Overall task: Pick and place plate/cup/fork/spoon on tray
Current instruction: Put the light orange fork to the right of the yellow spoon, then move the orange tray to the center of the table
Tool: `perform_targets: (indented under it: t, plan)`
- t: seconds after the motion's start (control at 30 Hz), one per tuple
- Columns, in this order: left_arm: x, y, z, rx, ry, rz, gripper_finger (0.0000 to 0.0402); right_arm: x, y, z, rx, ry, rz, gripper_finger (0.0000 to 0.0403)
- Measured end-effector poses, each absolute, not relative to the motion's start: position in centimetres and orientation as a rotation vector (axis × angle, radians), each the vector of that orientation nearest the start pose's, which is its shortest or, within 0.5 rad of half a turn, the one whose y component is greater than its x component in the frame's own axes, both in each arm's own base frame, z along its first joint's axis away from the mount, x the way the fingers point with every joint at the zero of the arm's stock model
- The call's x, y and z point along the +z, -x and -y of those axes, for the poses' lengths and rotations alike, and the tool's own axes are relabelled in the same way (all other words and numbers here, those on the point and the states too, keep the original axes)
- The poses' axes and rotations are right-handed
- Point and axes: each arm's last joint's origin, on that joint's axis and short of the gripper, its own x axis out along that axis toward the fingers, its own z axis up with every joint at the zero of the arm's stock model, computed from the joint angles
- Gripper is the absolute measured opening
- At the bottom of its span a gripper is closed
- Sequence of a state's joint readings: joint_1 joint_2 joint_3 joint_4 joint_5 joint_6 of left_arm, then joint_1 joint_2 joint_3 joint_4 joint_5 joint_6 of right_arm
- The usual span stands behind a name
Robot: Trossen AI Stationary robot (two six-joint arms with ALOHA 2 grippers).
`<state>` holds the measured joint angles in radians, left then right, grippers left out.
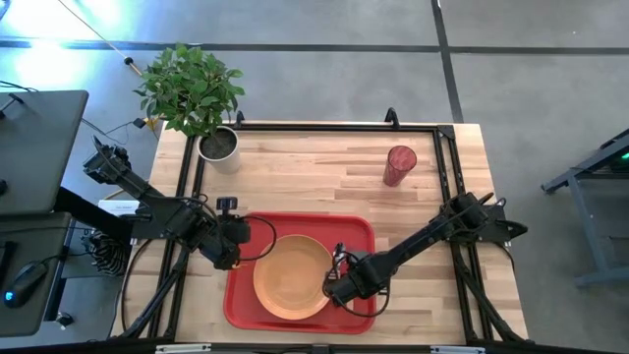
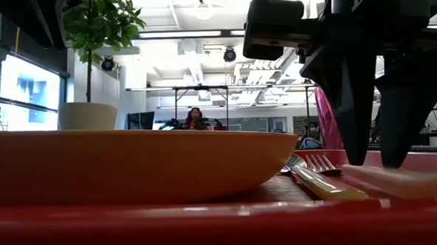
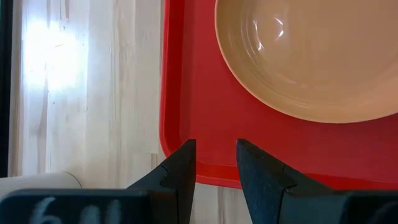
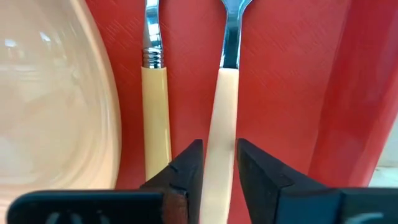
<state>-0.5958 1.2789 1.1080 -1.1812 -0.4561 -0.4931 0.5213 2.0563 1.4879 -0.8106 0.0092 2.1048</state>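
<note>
Far left of the high view you see a dark desk (image 1: 39, 147) with a mouse (image 1: 25, 283) lying on it, and grey concrete floor (image 1: 314, 59) all round the table. At the pale wooden table's (image 1: 295, 167) upper left corner stands a leafy plant in a white pot (image 1: 218, 146).

Your left gripper (image 1: 234, 244) hangs over the left edge of the red tray (image 1: 246, 305), low in the frame; its wrist view shows the fingers a narrow gap apart with nothing between them.

The orange plate (image 1: 293, 277) lies on the tray, left of centre. Right of the plate, still on the tray, two utensils lie side by side: in the right wrist view, one with a yellowish handle (image 4: 155, 112) nearest the plate and one with a pale tan handle (image 4: 225, 118) beside it. You cannot tell from their heads which is fork and which is spoon.

Your right gripper (image 1: 341, 286) is down at the plate's right rim, its fingers slightly parted and straddling the pale tan handle.

The dark red cup (image 1: 398, 165) stands upright on bare wood, upper right of centre, well apart from the tray.

In the low view, the room behind shows white ceiling lights (image 2: 206, 8) and a person (image 2: 196, 117) seated far back.
</note>
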Motion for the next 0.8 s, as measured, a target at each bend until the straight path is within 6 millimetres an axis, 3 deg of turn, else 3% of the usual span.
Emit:
perform_targets:
  t: [0.4,0.8]
  plan:
    - [28.2,-18.6,11.1,0.163,-0.251,-1.142,0.0104,16.2,-34.6,-19.7,-1.054,-1.337,-1.147,0.0085]
    - [28.2,-18.9,10.6,0.184,-0.242,-1.145,0.0104,19.5,-33.0,-18.5,-1.089,-1.285,-1.091,0.0085]
